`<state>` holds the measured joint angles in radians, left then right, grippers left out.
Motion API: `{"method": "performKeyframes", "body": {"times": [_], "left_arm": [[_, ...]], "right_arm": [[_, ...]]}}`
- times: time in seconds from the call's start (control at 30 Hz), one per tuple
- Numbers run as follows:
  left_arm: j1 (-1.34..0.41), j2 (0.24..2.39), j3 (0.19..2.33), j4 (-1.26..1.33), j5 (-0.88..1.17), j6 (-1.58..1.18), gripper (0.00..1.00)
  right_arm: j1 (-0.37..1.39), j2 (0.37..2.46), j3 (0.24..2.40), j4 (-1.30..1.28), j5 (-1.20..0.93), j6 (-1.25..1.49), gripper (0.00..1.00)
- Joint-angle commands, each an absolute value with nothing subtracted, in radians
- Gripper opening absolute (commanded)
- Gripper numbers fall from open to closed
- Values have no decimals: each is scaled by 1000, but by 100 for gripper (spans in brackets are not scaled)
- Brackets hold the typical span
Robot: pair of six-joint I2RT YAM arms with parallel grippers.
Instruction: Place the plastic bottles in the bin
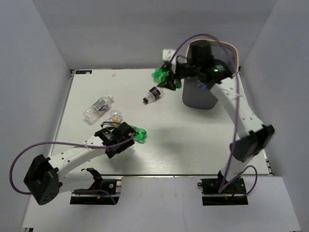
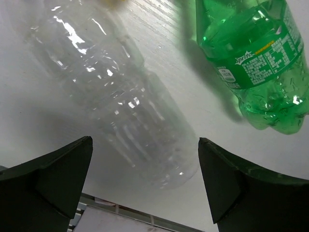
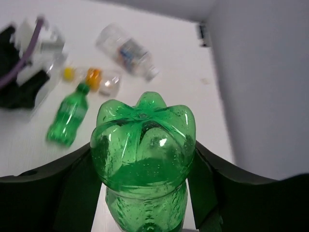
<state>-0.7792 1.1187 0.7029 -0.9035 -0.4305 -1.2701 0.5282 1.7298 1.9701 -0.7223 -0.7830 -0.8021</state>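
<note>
Right tool point(image 3: 145, 193) around green bottle point(image 3: 143, 145), long axis along tool, base wristward.

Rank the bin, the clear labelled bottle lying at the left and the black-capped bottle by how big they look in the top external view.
1. bin, by far the largest
2. clear labelled bottle
3. black-capped bottle, visibly shorter

Both bottles lie flat on the table, so nearness hardly skews their order.

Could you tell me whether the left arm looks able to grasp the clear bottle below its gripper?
Probably yes: the left gripper is open over the clear bottle, nothing covers it, and the green bottle lies apart.
</note>
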Motion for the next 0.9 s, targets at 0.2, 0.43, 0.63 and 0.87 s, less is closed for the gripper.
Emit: {"method": "performKeyframes", "body": {"times": [0.2, 0.43, 0.63, 0.87], "left_arm": [[-782, 1161, 692, -821, -509, -1385, 100], [-782, 1141, 638, -769, -509, -1385, 100], [-782, 1131, 629, -769, -518, -1374, 100], [-782, 1121, 591, -715, -538, -1364, 100]], "right_arm": [[341, 1483, 1715, -43, -287, -209, 0], [173, 1552, 1723, -124, -305, -160, 10], [77, 1670, 1808, -169, -366, -173, 65], [38, 1580, 1760, -134, -538, -187, 90]]}}
